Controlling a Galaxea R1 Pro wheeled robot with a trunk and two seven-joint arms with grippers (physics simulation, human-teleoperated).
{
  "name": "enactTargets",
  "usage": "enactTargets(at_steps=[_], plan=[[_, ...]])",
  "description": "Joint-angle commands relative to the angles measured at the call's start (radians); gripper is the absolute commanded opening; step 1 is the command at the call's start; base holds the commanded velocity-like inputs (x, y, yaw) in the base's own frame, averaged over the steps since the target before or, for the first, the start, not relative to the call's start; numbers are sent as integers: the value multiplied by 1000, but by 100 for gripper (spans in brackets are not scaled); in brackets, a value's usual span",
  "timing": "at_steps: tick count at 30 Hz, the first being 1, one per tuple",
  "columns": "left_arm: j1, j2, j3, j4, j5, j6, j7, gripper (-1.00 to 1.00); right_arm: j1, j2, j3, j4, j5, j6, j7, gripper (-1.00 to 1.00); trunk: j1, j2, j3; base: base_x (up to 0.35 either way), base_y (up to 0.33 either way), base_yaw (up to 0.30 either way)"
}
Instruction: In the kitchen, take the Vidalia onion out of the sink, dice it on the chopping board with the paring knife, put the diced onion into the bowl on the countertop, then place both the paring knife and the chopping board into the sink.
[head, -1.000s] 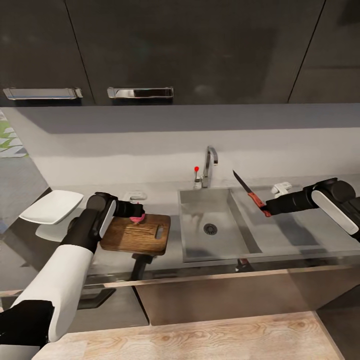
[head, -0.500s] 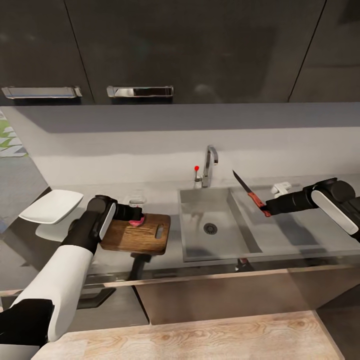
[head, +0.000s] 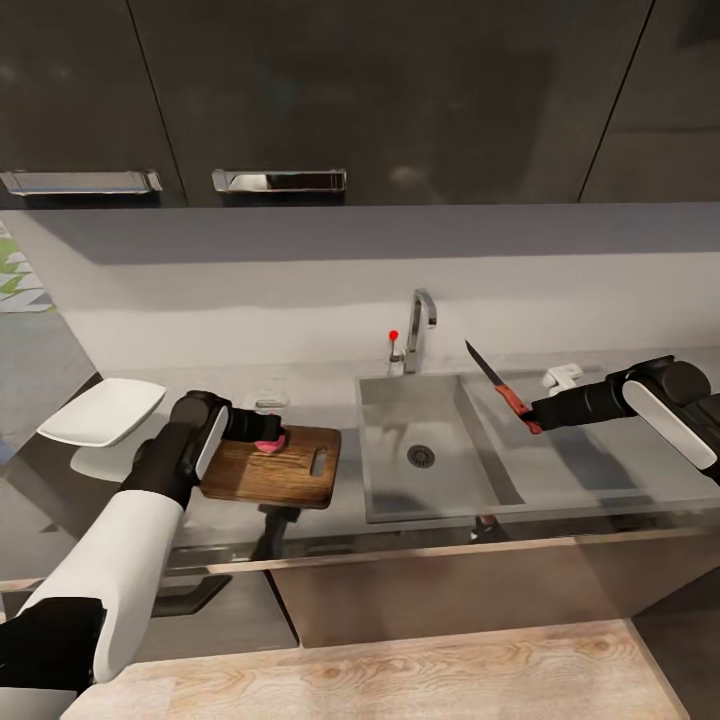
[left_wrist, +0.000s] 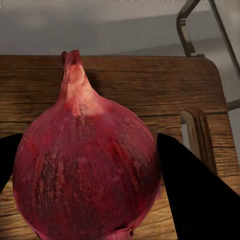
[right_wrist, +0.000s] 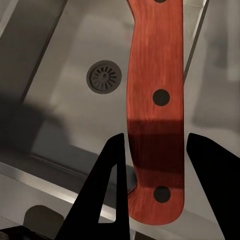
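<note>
The dark-brown chopping board lies on the grey countertop left of the sink. My left gripper is shut on the dark reddish Vidalia onion, held low over the board's left end; the left wrist view has the onion between both fingers with the board right under it. My right gripper is shut on the paring knife, held above the sink's right side with its blade pointing up and away. Its reddish-brown handle hangs over the basin and drain. The white bowl sits far left.
A bent chrome tap and a small red knob stand behind the sink. Dark upper cabinets with metal handles hang overhead. A small white object lies on the counter right of the sink. Wooden floor runs below the cabinet fronts.
My left gripper has sunk slightly with the onion, closer to the board's left end. The right arm and knife have stayed where they were.
</note>
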Motion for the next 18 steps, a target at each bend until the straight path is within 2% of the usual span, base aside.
enactTargets(at_steps=[1,8,12,18], plan=[[-1,2,-1,1,-6,1,-7,-100,-2,-1,2,0,9,1,11,-100,1,-2,-2,0,0,0],[-1,20,7,19,-7,-4,-6,-100,-2,-1,3,0,9,1,11,-100,1,-2,-2,0,0,0],[-1,33,49,21,-7,-4,-5,-100,-2,-1,4,0,8,1,11,-100,1,-2,-2,0,0,0],[-2,33,62,20,-7,-4,-5,-100,-2,3,4,0,8,1,11,-100,1,-2,-3,0,0,0]])
